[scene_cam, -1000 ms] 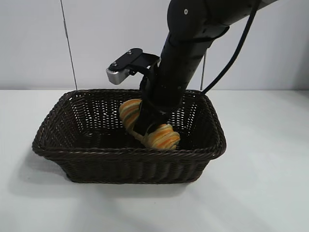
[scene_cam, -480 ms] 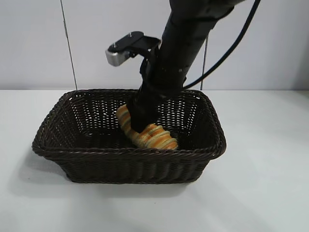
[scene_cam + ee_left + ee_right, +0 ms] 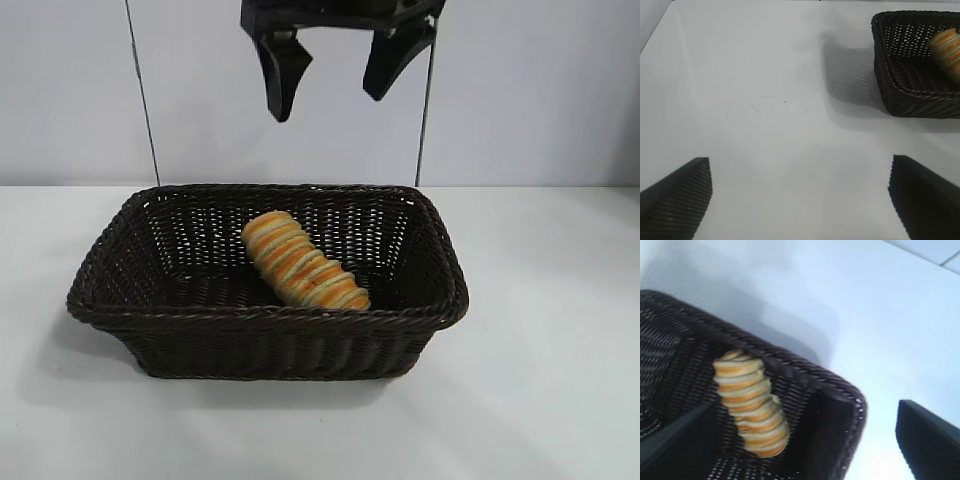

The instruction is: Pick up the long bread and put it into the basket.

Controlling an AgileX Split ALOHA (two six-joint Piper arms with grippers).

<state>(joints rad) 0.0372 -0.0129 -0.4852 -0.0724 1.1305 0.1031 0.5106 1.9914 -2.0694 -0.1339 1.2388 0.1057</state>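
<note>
Over on the left, the left hand (image 3: 800, 195) is sitting parked low above the bare white tabletop (image 3: 765, 100), its two dark fingers spread wide with nothing between them, and the basket (image 3: 900, 100) is lying well off to one side of it. Moving along to the middle, the basket (image 3: 268, 320) is standing square on the tabletop, and the long bread (image 3: 303, 262) is lying on its floor, slanting from the back toward the front wall near the right-hand end, its stripes plainly showing. It is touching nothing but wicker, so the drop is looking done. Above it, at the very top of the exterior view, the right hand (image 3: 338, 72) is hanging high over the basket's back rim, fingers splayed apart and empty; its own wrist view is looking down on the long bread (image 3: 751, 402) nestled against the basket's inner wall (image 3: 805, 405). What is left, by my reading, is a clean exit: the right arm is wanting to carry on straight up and away, keeping the fingers apart so nothing snags the braided rim or nudges the loaf. Any sideways swing should be waiting until the fingertips are well clear of the rim. On the far right the tabletop is lying bare, giving plenty of room for the retreat.
</note>
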